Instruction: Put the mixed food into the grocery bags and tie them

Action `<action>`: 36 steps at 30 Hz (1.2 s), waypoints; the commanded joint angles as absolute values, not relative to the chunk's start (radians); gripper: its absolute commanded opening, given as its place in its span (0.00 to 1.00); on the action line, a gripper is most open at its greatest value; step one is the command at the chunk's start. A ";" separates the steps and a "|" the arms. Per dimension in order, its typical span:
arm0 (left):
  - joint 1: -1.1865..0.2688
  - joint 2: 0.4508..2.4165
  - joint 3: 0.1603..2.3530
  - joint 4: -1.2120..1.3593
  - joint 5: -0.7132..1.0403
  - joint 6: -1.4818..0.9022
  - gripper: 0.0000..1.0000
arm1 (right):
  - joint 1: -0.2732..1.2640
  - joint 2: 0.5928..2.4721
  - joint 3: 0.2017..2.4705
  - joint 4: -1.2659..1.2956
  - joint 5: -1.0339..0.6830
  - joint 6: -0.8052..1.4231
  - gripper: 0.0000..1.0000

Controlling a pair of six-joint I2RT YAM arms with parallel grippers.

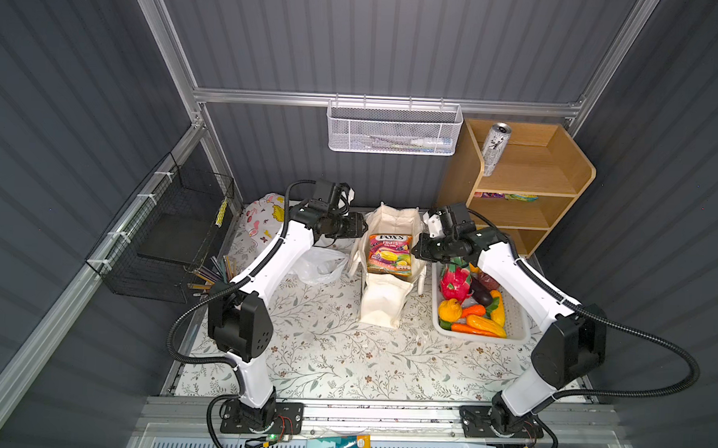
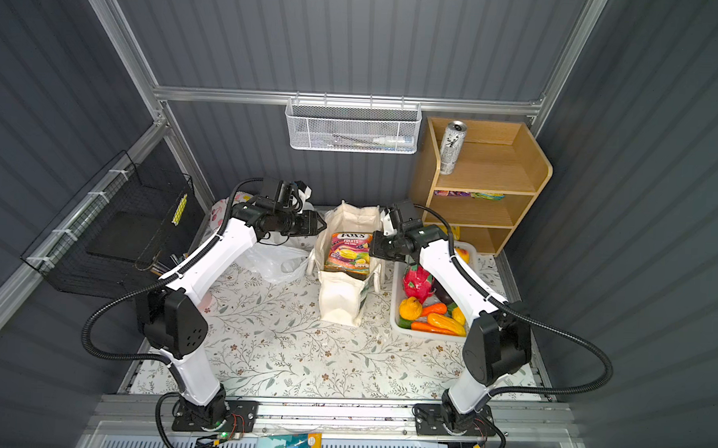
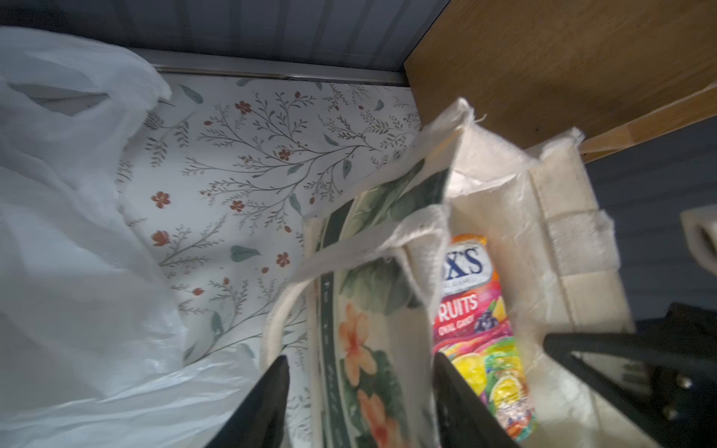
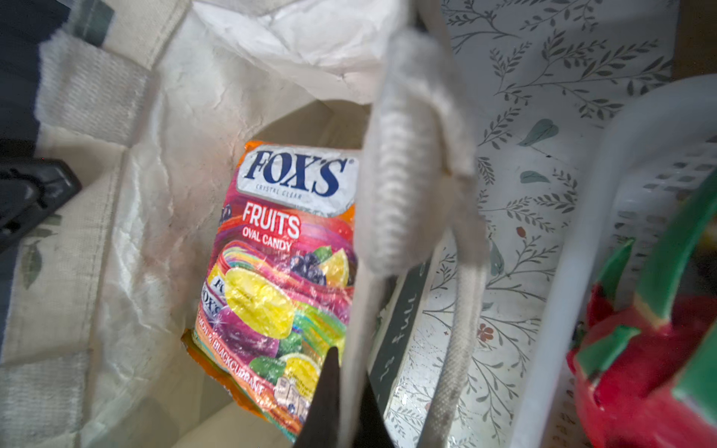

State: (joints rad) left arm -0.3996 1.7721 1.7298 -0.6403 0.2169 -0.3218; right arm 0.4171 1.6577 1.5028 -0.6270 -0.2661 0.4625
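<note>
The cream canvas tote [image 1: 383, 305] [image 2: 341, 299] stands mouth up mid-table, with a bright Fox's candy packet [image 1: 390, 254] [image 4: 279, 263] lying inside it. My left gripper [image 1: 363, 229] [image 3: 362, 388] is open at the tote's left rim, its fingers astride the flower-printed wall [image 3: 364, 349]. My right gripper [image 1: 417, 251] [image 4: 349, 391] is shut on the tote's right rim cloth. A thin white plastic bag [image 1: 320, 265] [image 3: 58, 232] lies crumpled left of the tote. Toy fruit, among them a pink dragon fruit [image 1: 454, 281] [image 4: 640, 368], fills the white basket [image 1: 481, 336]. A silver can [image 1: 495, 150] stands on the top shelf.
The wooden shelf unit [image 1: 534, 178] stands at the back right, snack packets [image 1: 510, 196] on its middle level. A cartoon-printed bundle [image 1: 266, 214] sits behind the left arm. A black wire basket [image 1: 169, 233] and pencils [image 1: 216, 271] are at the left, and a white mesh basket [image 1: 394, 129] hangs on the back wall.
</note>
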 commanded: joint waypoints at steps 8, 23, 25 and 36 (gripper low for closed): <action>-0.364 1.575 1.550 -0.826 -0.087 -0.050 0.82 | 0.391 1.615 1.467 -0.588 -0.291 0.459 0.00; -0.458 1.589 1.365 -0.710 -0.212 0.020 0.95 | 0.387 1.623 1.470 -0.597 -0.288 0.455 0.00; -0.463 1.572 1.331 -0.660 -0.203 0.067 1.00 | 0.387 1.625 1.470 -0.596 -0.288 0.456 0.00; -0.471 1.502 1.167 -0.387 -0.160 0.291 1.00 | 0.386 1.638 1.467 -0.586 -0.306 0.466 0.00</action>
